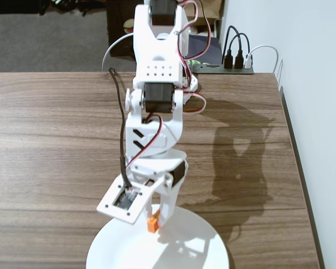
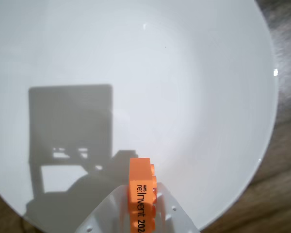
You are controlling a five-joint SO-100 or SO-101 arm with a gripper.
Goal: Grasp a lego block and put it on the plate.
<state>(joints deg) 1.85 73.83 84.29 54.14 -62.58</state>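
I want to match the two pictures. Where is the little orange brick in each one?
Fixed view: the brick is near the bottom middle, held in the gripper over the plate's far edge.
Wrist view: the brick is at the bottom middle, between the white fingers.
Shared landmark: the white plate beneath it.

Plate (image 1: 201, 246) bottom edge cropped

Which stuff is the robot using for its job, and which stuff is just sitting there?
For the job:
- lego block, held in the gripper
- plate, right under the block

Just sitting there:
- power strip with black plugs, at the table's far edge
- wooden table itself
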